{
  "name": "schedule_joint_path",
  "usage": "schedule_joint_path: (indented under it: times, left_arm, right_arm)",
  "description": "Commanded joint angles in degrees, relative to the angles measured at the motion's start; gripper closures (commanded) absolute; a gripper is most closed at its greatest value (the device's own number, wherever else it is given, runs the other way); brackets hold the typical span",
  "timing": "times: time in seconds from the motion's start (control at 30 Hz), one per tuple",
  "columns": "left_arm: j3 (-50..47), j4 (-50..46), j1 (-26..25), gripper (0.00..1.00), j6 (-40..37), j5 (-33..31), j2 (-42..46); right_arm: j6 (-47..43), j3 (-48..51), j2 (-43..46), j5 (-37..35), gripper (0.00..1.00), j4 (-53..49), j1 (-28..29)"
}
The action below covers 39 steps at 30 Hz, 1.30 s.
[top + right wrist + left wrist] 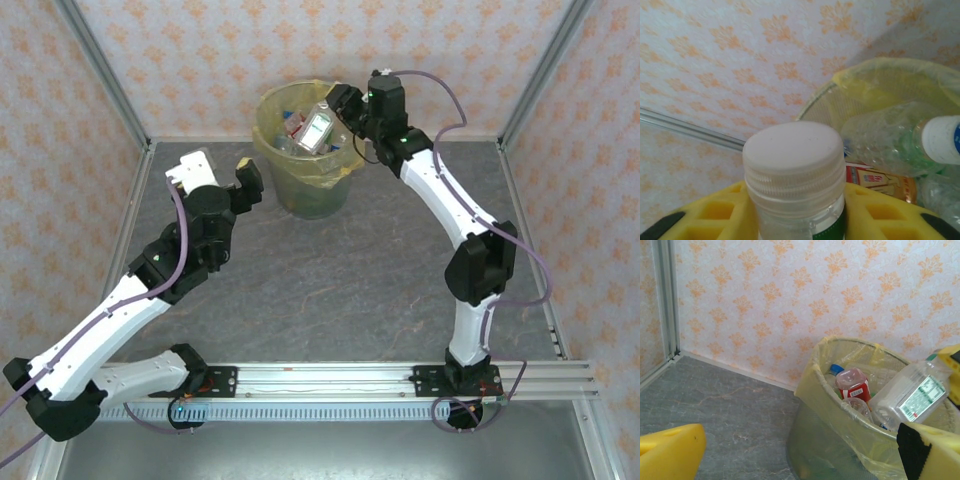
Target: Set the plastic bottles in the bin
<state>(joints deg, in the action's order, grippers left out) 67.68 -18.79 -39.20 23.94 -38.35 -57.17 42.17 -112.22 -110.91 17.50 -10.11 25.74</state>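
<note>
The task looks nearly done. The right gripper (338, 122) is clamped on one clear, white-capped bottle (318, 130), tilted over the bin (310, 192) directly below it. The left gripper (218, 172) is empty, its pads wide apart, with the bin just ahead of it. The counter (350, 280) beneath both carries no loose bottle. Count: one bin, one held bottle, and at least three inside: a red-labelled bottle (853, 386), a blue-capped bottle (835, 369) and a clear bottle (856, 407). The rest are too jumbled to count.
</note>
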Motion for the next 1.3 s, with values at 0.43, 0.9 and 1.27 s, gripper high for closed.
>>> schedule_joint_path:
  times: [0.43, 0.9, 1.27]
  left_arm:
    - [1.4, -0.02, 1.32, 0.01, -0.66, 0.98, -2.37]
    - [1.65, 0.11, 1.47, 0.01, -0.41, 1.78, -2.85]
    - [0.88, -0.39, 1.54, 0.01, 0.38, 1.09, -1.53]
  right_arm:
    - [-7.86, -2.17, 4.64, -7.87, 0.36, -4.61, 0.57]
    - [-11.24, -1.91, 5.5, -7.94, 0.44, -4.44, 0.55]
    - [-12.84, -11.57, -2.19, -6.67, 0.45, -11.5, -0.06]
